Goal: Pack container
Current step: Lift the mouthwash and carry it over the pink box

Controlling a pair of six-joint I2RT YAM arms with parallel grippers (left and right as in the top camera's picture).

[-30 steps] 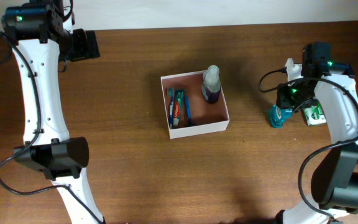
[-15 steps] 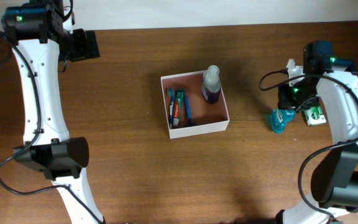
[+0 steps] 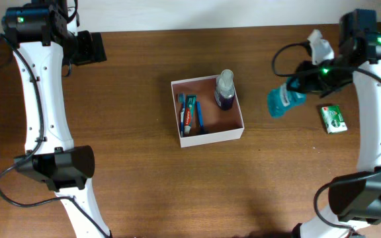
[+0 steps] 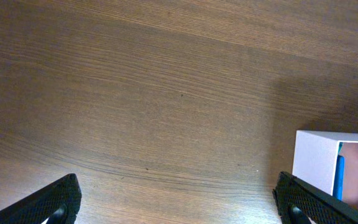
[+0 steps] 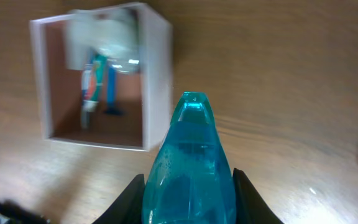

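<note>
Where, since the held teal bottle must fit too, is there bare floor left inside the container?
In the overhead view, the container's lower-right floor is bare, bordered by the blue toothbrush, the purple bottle and the right wall. The left side is crowded by the toothpaste tube.

Fingers (image 5: 248, 200) pinch a blue bottle (image 5: 190, 168); container (image 5: 157, 81) beyond, contents blurred, perhaps toothbrushes (image 5: 98, 84).
</note>
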